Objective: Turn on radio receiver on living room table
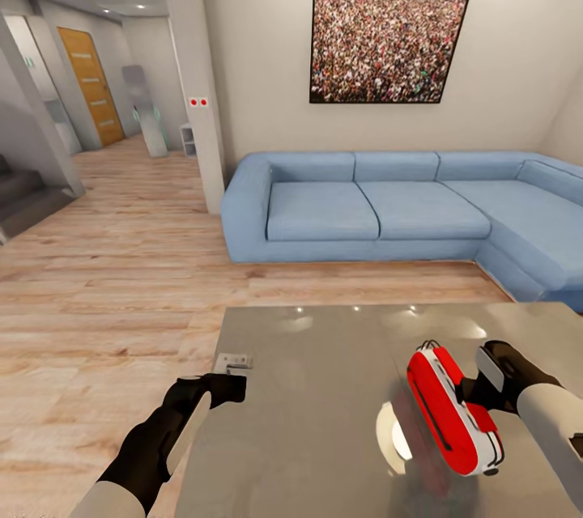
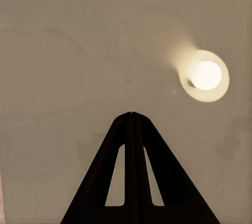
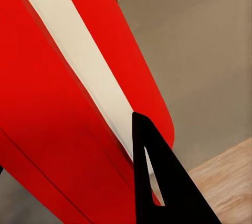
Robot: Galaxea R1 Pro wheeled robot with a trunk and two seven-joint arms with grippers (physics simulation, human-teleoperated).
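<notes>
The right hand is clamped on the radio receiver, holding it tilted above the bench, with its long red and white body slanting away from the sofa. In the right wrist view one dark finger lies against the white stripe of the radio receiver, red casing on either side; the other finger is hidden behind it. Beneath the radio, the glossy grey top shows a bright round reflection of a lamp.

The left hand hovers over the bench's corner on the side farther from the radio, well apart from it. In the left wrist view its two fingers meet at the tips, so the left hand is closed with nothing between them, pointing down at the grey surface, where the lamp glow appears again. Just beside this hand, near the bench edge, lies a small white flat object; I cannot tell what it is.

Beyond the bench, across a strip of light wood-plank floor, stands the blue L-shaped sofa. Above the sofa hangs a framed crowd picture on the white wall. To the sofa's side a white pillar stands, and past it a hallway with an orange wooden door.
</notes>
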